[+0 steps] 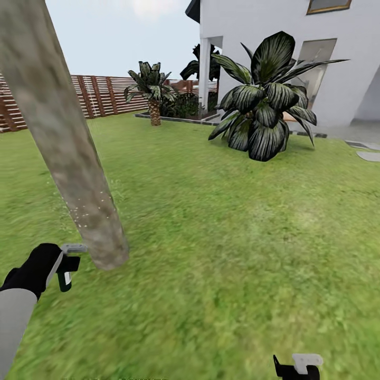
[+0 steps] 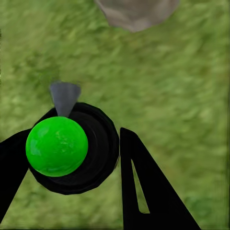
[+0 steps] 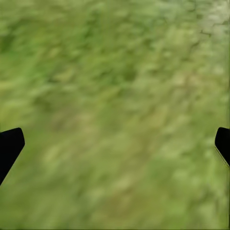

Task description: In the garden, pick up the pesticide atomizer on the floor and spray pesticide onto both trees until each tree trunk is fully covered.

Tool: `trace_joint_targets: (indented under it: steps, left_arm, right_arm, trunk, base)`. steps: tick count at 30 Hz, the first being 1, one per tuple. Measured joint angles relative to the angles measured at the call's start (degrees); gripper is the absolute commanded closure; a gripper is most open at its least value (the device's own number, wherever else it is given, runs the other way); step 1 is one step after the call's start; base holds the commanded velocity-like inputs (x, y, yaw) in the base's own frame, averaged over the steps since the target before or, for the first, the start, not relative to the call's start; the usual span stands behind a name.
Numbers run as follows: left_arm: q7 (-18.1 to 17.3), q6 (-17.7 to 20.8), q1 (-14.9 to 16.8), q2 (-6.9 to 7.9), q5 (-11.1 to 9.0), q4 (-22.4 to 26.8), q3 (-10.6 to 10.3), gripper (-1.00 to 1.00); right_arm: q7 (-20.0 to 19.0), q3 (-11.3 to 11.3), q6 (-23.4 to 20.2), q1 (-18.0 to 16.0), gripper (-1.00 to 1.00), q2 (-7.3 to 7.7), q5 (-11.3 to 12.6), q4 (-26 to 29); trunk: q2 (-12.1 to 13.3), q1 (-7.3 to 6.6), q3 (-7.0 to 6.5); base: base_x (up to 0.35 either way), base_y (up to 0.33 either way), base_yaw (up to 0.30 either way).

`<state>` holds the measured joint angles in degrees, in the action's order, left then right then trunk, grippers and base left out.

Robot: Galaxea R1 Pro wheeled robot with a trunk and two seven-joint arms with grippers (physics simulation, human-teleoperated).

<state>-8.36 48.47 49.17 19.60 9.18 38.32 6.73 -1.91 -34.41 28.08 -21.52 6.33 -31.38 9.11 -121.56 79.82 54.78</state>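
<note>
A thick grey-brown tree trunk leans up from the grass at the left of the head view, with whitish pesticide specks low on its bark. My left gripper is shut on the pesticide atomizer, its pale grey head pointing at the trunk's base from close by. In the left wrist view the atomizer shows as a bright green dome in a black ring between the fingers, the trunk's foot just beyond. My right gripper sits low at the lower right; its fingertips stand wide apart over grass, holding nothing.
A brown slat fence closes the lawn at the back left. A small palm and a large dark broad-leaved shrub stand before a white house. Stone paving lies at the right edge. Open grass spreads ahead.
</note>
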Motion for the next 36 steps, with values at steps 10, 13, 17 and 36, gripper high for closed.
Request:
trace_joint_targets:
  steps: [10, 13, 17, 36]
  left_arm:
    - [0.1, 0.0, 0.0, -0.15, -0.1, 0.5, -0.2, 1.0]
    - [0.1, 0.0, 0.0, -1.41, 0.0, 0.5, -0.2, 1.0]
    - [1.5, 0.0, 0.0, -1.9, 0.2, 0.6, -0.2, 1.0]
    - [1.7, 0.1, -0.1, -1.89, -0.2, 0.1, 0.1, 1.0]
  right_arm:
    - [0.0, 0.0, 0.0, 0.0, -1.0, 0.0, 0.0, 0.0]
    - [0.0, -0.1, 0.0, 0.0, -1.0, 0.0, 0.0, 0.0]
    - [0.1, -0.1, 0.0, 0.0, -1.0, 0.09, 0.0, 0.0]
    - [0.1, 0.0, 0.0, 0.0, -1.0, 0.0, 0.0, 0.0]
  trunk:
    - [0.0, -0.01, 0.0]
    - [0.0, -0.01, 0.0]
    - [0.0, 0.0, 0.0]
    - [0.0, -0.02, 0.0]
  base:
    - [0.059, -0.275, 0.247]
    - [0.11, -0.275, 0.023]
    - [0.011, -0.275, 0.002]
    - [0.095, -0.261, 0.102]
